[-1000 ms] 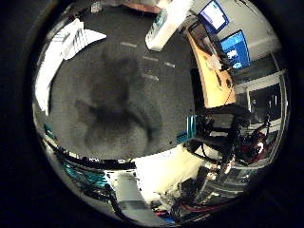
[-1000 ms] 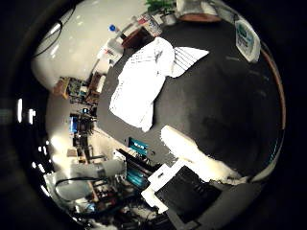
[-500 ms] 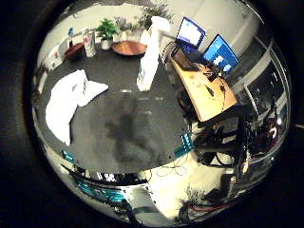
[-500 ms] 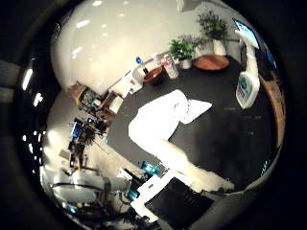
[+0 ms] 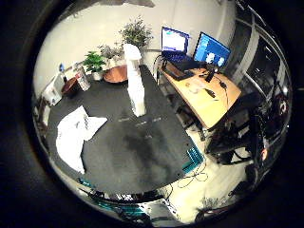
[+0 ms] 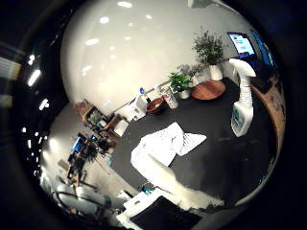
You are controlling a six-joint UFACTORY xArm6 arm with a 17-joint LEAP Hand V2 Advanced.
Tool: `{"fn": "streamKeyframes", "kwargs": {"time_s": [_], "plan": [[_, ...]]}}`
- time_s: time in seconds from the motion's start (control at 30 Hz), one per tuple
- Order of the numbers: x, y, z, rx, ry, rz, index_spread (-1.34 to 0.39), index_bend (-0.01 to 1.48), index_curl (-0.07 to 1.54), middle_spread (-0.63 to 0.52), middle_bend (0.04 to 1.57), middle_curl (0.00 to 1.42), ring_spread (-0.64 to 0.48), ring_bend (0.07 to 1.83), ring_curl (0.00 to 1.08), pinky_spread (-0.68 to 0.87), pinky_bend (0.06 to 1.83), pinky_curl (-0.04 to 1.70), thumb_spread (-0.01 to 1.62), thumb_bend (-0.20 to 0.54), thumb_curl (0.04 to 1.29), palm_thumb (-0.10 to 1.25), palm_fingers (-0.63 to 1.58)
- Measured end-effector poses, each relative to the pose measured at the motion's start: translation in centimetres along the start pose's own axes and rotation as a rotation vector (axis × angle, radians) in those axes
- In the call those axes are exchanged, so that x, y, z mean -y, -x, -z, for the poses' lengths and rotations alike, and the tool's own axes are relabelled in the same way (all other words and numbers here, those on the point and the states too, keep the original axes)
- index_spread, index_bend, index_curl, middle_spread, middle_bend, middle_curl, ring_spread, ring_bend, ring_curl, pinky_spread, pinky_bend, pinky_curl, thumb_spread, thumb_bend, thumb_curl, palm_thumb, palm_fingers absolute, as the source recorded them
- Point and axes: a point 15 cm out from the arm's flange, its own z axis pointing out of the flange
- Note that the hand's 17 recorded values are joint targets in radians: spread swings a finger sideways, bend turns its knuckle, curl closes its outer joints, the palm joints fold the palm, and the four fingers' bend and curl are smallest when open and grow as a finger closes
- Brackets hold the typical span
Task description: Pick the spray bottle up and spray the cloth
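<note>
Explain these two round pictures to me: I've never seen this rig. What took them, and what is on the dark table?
Both come from very wide-angle cameras on the palm of a robot hand at the end of an arm, one by the thumb, one by the little finger, looking out from the palm. They show a dark table from some way off. On it a white spray bottle stands upright, and a crumpled white cloth lies apart from it. Potted plants and a wooden tray sit at the table's far edge. A white part of the robot hand shows; nothing is held.
</note>
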Motion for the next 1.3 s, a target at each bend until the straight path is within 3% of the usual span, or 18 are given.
{"fn": "streamKeyframes", "kwargs": {"time_s": [0.33, 0.67, 1.0, 1.3], "plan": [[-0.5, -5.2, -1.9, -0.007, 0.002, -0.092, 0.1, 0.15, 0.25, 0.35, 0.13, 0.2, 0.42, 0.23, 0.22, 0.54, 0.81, 0.22, 0.98, -0.035, 0.34, 0.29, -0.15], [-2.6, -13.0, -5.0, 0.018, 0.062, -0.18, 0.12, 0.12, 0.16, 0.41, 0.13, 0.07, 0.45, 0.18, 0.19, 0.52, 0.71, 0.26, 0.8, -0.043, 0.32, 0.11, -0.2], [1.8, -16.8, -6.9, 0.1, 0.015, -0.274, 0.08, 0.13, 0.12, 0.4, 0.13, 0.02, 0.47, 0.17, 0.13, 0.53, 0.67, 0.28, 0.82, -0.03, 0.34, 0.15, -0.2], [4.6, -15.8, -8.8, 0.141, -0.049, -0.346, 0.08, 0.13, 0.13, 0.41, 0.13, 0.0, 0.48, 0.18, 0.09, 0.53, 0.66, 0.3, 0.85, -0.035, 0.33, 0.2, -0.2]]}}
